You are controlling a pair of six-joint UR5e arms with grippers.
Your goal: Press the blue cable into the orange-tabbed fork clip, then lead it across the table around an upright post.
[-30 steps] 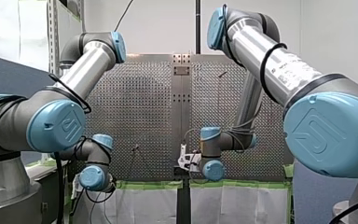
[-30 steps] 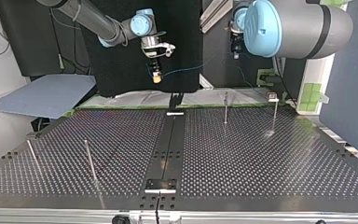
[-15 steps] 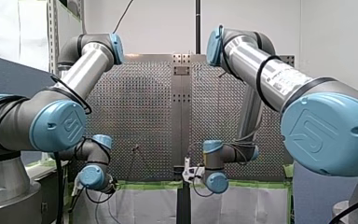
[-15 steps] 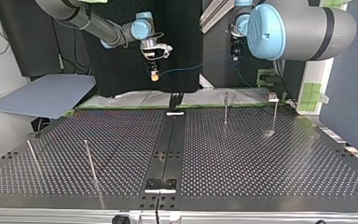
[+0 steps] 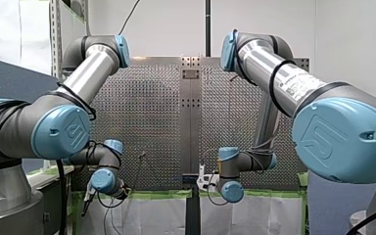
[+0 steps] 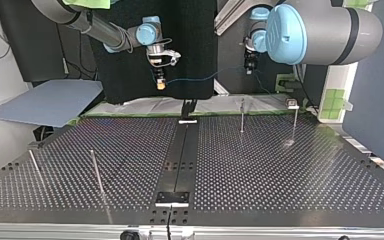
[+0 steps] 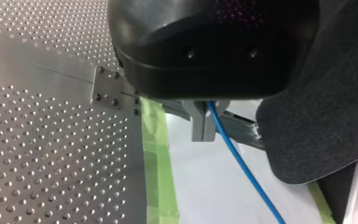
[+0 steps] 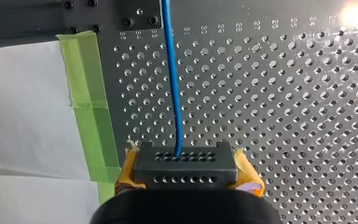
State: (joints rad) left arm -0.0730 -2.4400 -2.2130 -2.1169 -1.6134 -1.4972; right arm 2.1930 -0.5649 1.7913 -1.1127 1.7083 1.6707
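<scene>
The blue cable (image 6: 205, 78) hangs in a shallow sag between both grippers, beyond the table's far edge in the top view. My right gripper (image 6: 160, 85), with yellow pads, is shut on one end; in its wrist view the cable (image 8: 172, 79) runs straight out from between the fingers (image 8: 185, 161). My left gripper (image 6: 250, 68) is shut on the cable short of its other end; its metal fingers (image 7: 200, 126) pinch the cable (image 7: 242, 168). A small clip (image 6: 292, 104) tops a post at the top view's far right; I cannot make out its tab. A thin upright post (image 6: 241, 116) stands near it.
Two more thin posts (image 6: 96, 172) (image 6: 34, 167) lean up from the perforated table (image 6: 260, 165) at the top view's near left. A dark centre rail (image 6: 180, 160) crosses it. Green tape (image 8: 86, 93) lines the table's edge. A grey sheet (image 6: 45, 102) lies beyond the far left corner.
My right gripper has moved a little with the cable, leaving about the same length between the two grippers. In the front view my right wrist has sunk lower.
</scene>
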